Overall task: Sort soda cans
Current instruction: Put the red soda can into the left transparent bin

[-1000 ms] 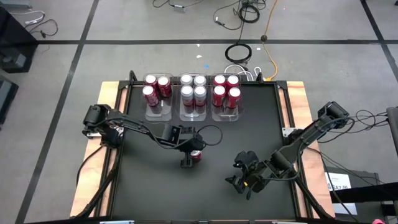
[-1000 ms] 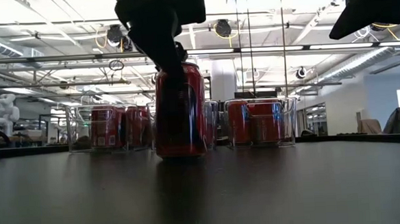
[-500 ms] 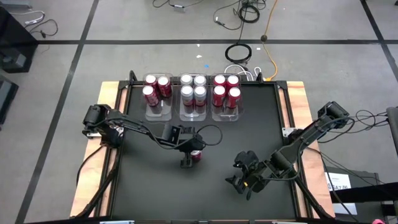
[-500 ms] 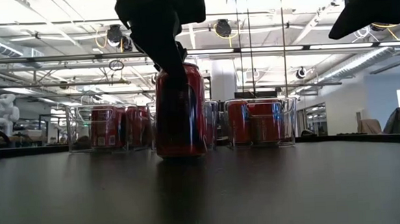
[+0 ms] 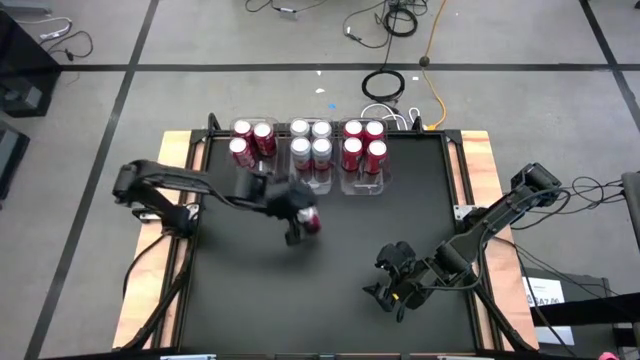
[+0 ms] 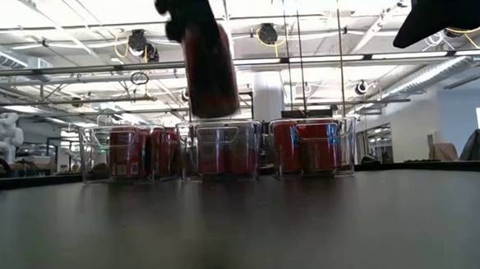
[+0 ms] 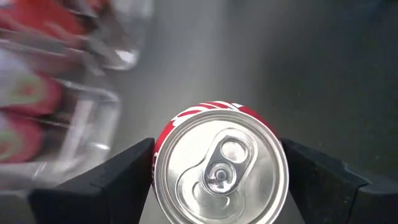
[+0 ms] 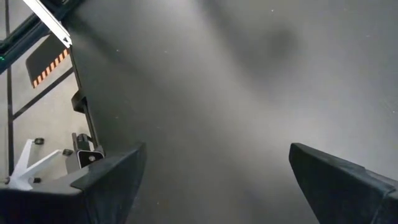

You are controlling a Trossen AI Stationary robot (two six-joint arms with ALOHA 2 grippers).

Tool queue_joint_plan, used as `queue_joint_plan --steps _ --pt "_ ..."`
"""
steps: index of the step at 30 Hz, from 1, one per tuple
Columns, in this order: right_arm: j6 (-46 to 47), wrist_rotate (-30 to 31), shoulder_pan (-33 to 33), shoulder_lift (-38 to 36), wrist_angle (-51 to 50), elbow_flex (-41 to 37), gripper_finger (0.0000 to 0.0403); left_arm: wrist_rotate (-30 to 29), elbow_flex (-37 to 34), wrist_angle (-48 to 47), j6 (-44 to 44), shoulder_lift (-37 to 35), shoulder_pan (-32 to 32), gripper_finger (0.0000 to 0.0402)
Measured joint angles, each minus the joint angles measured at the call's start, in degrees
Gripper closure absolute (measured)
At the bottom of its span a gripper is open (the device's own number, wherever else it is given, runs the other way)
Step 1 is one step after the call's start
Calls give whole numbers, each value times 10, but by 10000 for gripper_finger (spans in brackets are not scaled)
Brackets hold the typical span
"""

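Just ahead of gripped red can [image 5: 311, 222], three bins [image 5: 311, 170].

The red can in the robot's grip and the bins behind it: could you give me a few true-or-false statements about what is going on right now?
1. The left end effector holds a red can. True.
2. That can stands on the table. False: in the low view it hangs in the air, above the bins.
3. The left bin holds four cans. False: it holds three, with one spot free.
4. The middle bin holds silver cans. True.
5. The right end effector grips a can too. False: it is open and empty, over the near right part of the table.
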Motion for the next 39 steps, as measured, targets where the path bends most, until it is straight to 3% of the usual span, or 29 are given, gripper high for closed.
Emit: queue_joint_plan --steps 6,12,22,39 --pt "1 1 0 0 -6 0 17 -53 31 -82 -17 -100 45 76" --pt "1 7 0 0 -7 0 17 -98 31 -164 -55 -184 155 77" --pt "2 31 0 0 -8 0 17 -50 -6 -174 -38 -161 343 77" --pt "1 30 0 0 -9 0 17 -24 -237 71 -71 -159 418 76"
